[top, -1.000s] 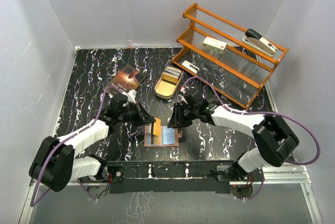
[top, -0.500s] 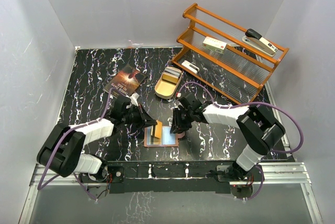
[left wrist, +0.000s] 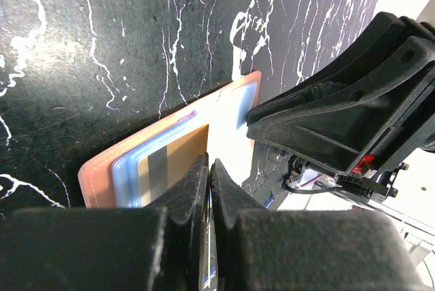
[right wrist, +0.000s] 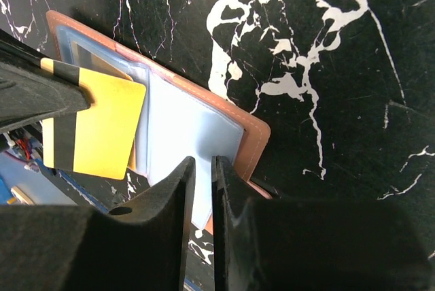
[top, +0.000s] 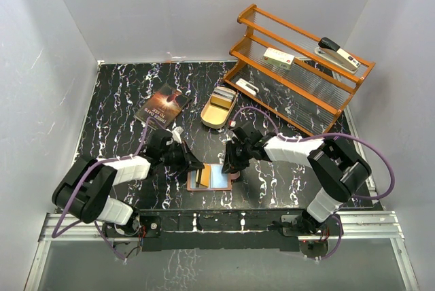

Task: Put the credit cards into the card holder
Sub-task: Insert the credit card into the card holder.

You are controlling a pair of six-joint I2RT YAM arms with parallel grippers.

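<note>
Gold credit card [right wrist: 102,124], pinched in the closed left gripper [left wrist: 209,175], is being tipped from upright toward the card holder's [right wrist: 257,131] nine o'clock pocket at the table's [top: 122,100] six o'clock, slotting judged imminent; the right gripper [right wrist: 202,168] is being narrowed over its three o'clock edge, hold unclear.

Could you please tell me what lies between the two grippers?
The open card holder, between left gripper and right gripper, shown in the top view.
</note>
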